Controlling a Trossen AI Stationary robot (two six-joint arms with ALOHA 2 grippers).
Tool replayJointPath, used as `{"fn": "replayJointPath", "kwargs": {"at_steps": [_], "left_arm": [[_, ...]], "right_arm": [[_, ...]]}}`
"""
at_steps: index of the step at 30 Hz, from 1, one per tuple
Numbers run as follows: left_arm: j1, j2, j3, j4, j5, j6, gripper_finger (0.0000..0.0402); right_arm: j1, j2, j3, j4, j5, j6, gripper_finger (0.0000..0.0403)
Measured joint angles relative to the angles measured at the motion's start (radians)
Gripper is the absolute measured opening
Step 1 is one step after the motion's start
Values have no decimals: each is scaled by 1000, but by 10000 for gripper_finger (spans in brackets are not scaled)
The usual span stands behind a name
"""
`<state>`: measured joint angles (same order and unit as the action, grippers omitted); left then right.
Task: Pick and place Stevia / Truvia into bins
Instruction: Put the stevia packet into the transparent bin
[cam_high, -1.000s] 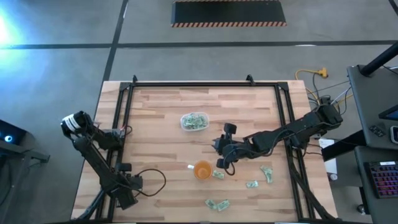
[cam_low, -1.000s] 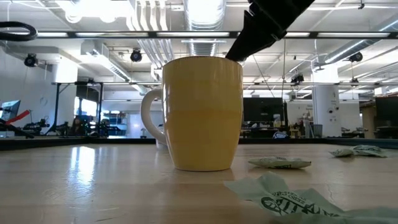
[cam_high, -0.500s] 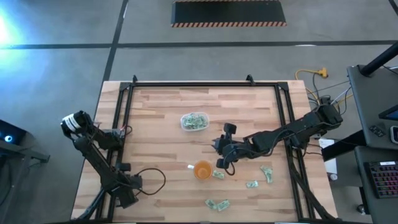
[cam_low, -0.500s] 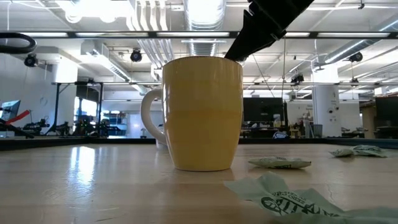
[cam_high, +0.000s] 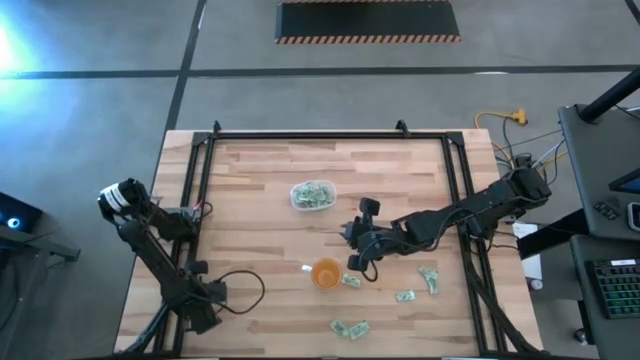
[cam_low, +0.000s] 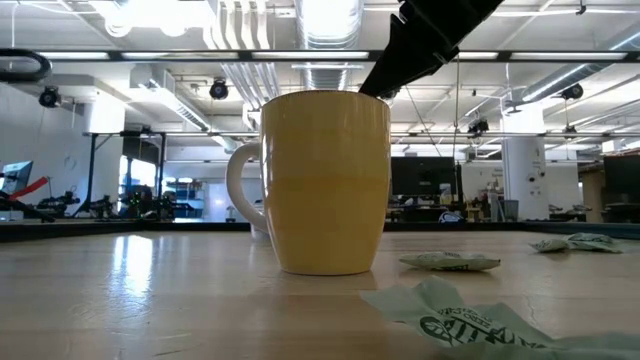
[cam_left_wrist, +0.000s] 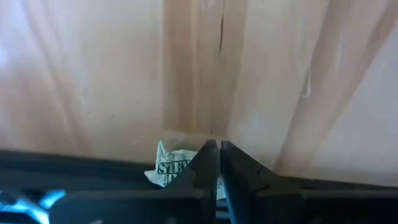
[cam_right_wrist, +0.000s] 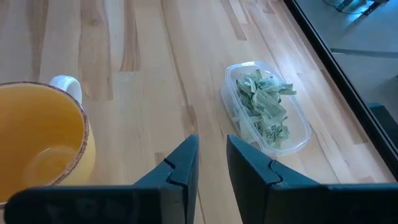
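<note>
The clear tub (cam_high: 313, 195) (cam_right_wrist: 267, 112) stands mid-table with several green-white Stevia sachets inside. More sachets lie flat on the wood at the near right (cam_high: 351, 281) (cam_high: 405, 296) (cam_high: 350, 327) (cam_low: 450, 262). My right gripper (cam_high: 350, 240) (cam_right_wrist: 211, 155) hovers open between the tub and the orange cup (cam_high: 326, 272), with nothing between its fingers. My left gripper (cam_high: 200, 318) (cam_left_wrist: 217, 148) is low over the table's near left corner, shut at a crumpled sachet (cam_left_wrist: 169, 169). My left gripper points down at the table, its shut fingers (cam_left_wrist: 205, 163) over one end of the crumpled sachet (cam_left_wrist: 180, 171). A white strip of it shows in the slit between them. The rest sticks out to one side, on or just above the wood. The fingers hide the contact itself.
The orange cup (cam_low: 325, 180) (cam_right_wrist: 37, 137) stands just near-left of my right gripper, its white handle (cam_high: 307, 267) toward the table's left. A black frame rail (cam_high: 195, 200) runs along the table's sides. Bare wood lies across the far half and the left middle.
</note>
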<state>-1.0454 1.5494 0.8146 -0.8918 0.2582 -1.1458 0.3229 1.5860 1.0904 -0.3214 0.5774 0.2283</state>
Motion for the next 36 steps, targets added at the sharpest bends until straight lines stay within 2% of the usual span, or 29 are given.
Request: {"fn": "replayJointPath", "kwargs": {"at_steps": [5, 9, 15, 21, 26, 29, 32, 36], "left_arm": [[0, -2, 62, -100, -52, 13, 0], [0, -4, 112, -122, -146, 77, 0], [11, -11, 180, -121, -404, 265, 0], [68, -13, 201, -120, -685, 455, 0], [174, -14, 197, -114, -916, 548, 0], [262, -15, 197, -98, -1019, 605, 0], [365, -36, 194, -31, -1062, 711, 0], [505, -83, 193, 103, -1057, 929, 0]], "right_arm": [[0, 0, 0, 3, 0, 0, 77], [0, 0, 0, 6, 0, -3, 79], [0, 0, 0, 8, 0, -3, 71], [0, 0, 0, 11, 0, -3, 73], [0, 0, 0, 12, 0, -3, 79], [0, 0, 0, 12, 0, -3, 79], [0, 0, 0, 12, 0, -3, 76], [0, 0, 0, 12, 0, -3, 70]]}}
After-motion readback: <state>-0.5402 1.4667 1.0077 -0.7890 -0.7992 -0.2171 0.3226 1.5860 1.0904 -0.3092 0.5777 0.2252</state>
